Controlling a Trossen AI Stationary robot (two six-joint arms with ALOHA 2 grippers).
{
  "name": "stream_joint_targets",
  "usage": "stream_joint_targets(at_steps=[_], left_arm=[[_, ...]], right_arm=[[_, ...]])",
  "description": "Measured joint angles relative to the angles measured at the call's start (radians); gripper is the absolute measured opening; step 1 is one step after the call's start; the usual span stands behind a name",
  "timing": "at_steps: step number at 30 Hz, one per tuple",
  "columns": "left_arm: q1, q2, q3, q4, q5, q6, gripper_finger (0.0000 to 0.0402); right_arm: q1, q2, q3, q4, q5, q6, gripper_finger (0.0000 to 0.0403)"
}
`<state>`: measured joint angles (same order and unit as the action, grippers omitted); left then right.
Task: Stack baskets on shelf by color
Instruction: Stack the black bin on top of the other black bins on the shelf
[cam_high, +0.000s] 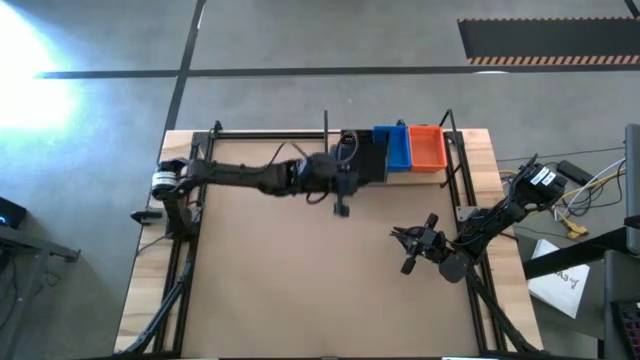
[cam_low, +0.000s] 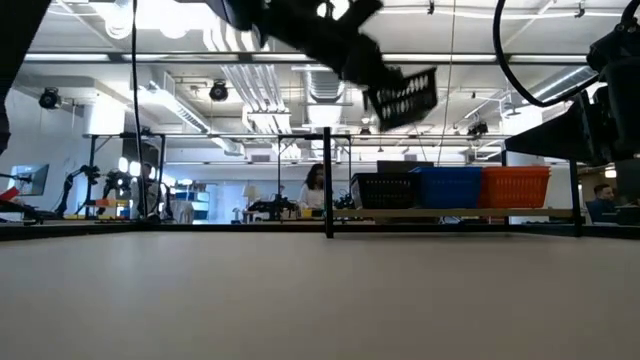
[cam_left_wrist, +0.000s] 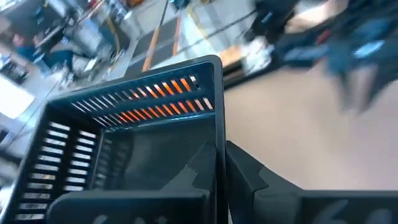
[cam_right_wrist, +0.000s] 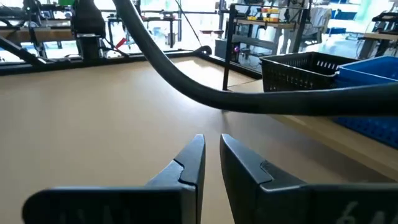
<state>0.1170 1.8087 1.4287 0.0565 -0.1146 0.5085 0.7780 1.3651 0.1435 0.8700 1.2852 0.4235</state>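
Left wrist view: left end effector clamps black basket wall (lifted, per low view).

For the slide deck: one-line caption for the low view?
Left gripper carries a black basket tilted in the air above the shelf, where black, blue and orange baskets sit side by side.

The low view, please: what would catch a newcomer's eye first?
A black basket hangs tilted in the air, pinched at its wall by the left gripper. Below it on the shelf, black, blue and orange baskets sit side by side.
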Motion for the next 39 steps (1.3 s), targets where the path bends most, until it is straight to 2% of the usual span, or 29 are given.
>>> stream_joint_targets(at_steps=[6,11,30,39], left_arm=[[0.1,0.072,0.006,-0.005,-0.005,0.027,0.0],[0.135,0.097,0.005,-0.007,-0.057,0.042,0.0],[0.145,0.138,0.005,-0.022,-0.055,0.076,0.0],[0.144,0.138,0.005,-0.038,-0.014,0.068,0.0]], right_arm=[[0.0,0.0,0.016,0.002,0.0,-0.012,0.0043],[0.0,0.0,0.018,0.0,0.0,-0.015,0.0043],[0.0,0.0,0.019,-0.001,0.0,-0.013,0.0043],[0.0,0.0,0.019,-0.001,0.0,-0.012,0.0043]])
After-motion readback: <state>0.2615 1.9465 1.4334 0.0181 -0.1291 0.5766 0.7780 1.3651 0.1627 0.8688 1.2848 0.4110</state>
